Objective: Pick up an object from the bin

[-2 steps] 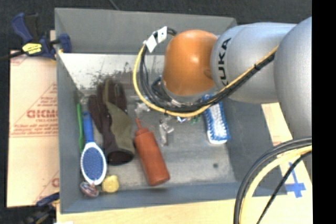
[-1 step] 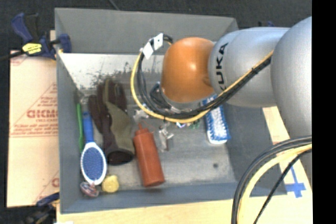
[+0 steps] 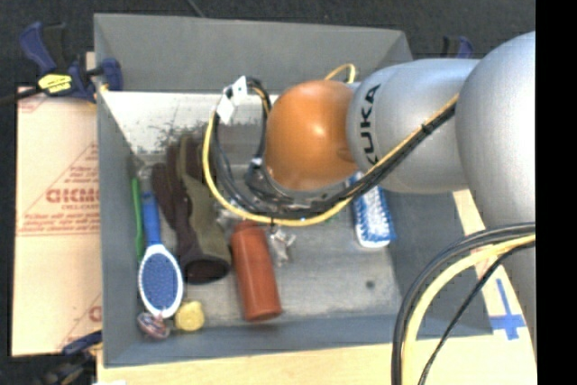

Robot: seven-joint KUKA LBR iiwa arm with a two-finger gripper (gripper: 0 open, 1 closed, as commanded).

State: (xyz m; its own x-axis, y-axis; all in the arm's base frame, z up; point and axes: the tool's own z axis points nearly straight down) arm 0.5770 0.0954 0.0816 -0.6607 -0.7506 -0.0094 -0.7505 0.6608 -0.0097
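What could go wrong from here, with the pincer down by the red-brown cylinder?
1. The pincer sits at the upper end of the red-brown cylinder, which lies flat; a nudge could roll it away.
2. The dark cloth lies against the cylinder's left side and might snag and come along.
3. The orange wrist cover hides the contact area, so a grip is hard to confirm.

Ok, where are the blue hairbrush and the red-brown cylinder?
blue hairbrush [image 3: 160,279], camera view, on its oval head.
red-brown cylinder [image 3: 255,277], camera view, middle of its body.
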